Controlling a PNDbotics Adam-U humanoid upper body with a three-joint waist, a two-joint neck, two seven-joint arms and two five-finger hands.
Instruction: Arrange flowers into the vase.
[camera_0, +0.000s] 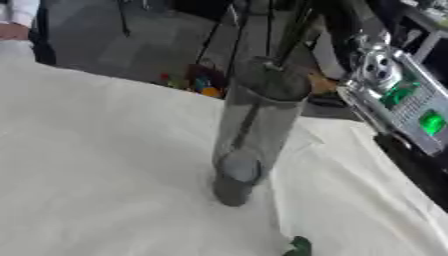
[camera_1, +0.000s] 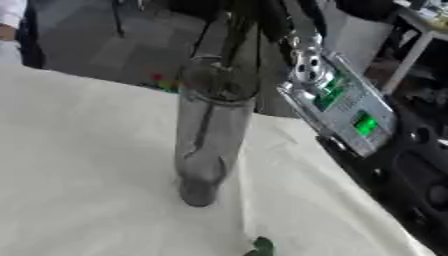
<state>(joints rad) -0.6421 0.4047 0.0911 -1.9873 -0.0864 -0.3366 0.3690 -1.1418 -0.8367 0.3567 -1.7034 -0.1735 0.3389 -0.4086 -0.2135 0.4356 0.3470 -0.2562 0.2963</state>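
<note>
Left eye view: a tall clear glass vase stands upright near the middle of a table covered with a cream cloth; its thick round base rests on the cloth and its open mouth is at the top. A dark stem runs down inside the vase, and more dark stems rise out of its mouth toward the top edge of the picture. The right arm, silver with green lights, comes in from the right edge and lies just beside the upper part of the vase, on its right. The hand itself cannot be made out among the dark shapes above the mouth, so it cannot be told whether its fingers are straight or curled round the stems. A small green leaf-like piece lies on the cloth at the bottom edge, below the vase and well below the arm. Right eye view: the same vase stands left of the arm, whose silver casing slopes down to the right from the vase's mouth. The stems go up from the mouth beside the arm's upper end. The green piece shows again at the bottom edge. The left hand shows in neither view.
</note>
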